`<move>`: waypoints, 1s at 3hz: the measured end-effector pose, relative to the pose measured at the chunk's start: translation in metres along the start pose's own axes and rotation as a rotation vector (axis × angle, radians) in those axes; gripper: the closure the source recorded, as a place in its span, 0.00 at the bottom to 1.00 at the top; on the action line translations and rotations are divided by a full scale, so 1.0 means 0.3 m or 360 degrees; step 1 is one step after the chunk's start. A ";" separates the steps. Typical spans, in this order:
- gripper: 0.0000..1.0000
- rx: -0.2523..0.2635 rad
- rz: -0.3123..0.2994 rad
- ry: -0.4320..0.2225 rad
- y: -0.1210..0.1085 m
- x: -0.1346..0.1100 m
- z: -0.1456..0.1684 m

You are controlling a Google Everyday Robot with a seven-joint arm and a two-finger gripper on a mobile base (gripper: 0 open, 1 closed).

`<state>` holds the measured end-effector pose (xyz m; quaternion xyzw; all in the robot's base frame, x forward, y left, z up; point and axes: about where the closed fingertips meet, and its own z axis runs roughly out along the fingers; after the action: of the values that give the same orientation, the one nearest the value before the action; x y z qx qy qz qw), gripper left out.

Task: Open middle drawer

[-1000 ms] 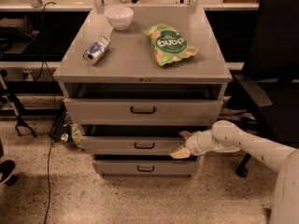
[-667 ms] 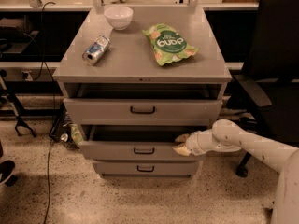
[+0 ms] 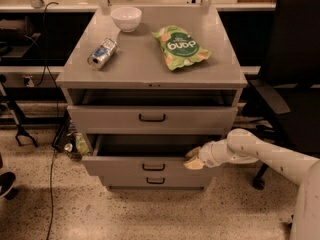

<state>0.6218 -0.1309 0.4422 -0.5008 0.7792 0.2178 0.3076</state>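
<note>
Here, middle drawer (image 3: 120, 165) lower centre of frame, standing partly out, tray exposed. Gripper (image 3: 194, 159) at right end of drawer's front top edge, not at handle (image 3: 153, 167), likely hooking lip to pull outward. Clenched or released: nearly closed.

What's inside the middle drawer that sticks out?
The middle drawer shows only a dark, bare-looking tray; no items are visible. Its rear is covered by the top drawer above. The gripper sits at its front right corner.
</note>
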 end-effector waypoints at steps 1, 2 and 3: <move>0.55 -0.0008 0.0012 0.0006 0.005 0.005 0.010; 0.30 -0.0009 0.0024 0.0012 0.005 0.009 0.013; 0.09 -0.0009 0.0024 0.0012 0.005 0.009 0.013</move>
<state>0.6206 -0.1294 0.4375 -0.4965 0.7835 0.2205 0.3016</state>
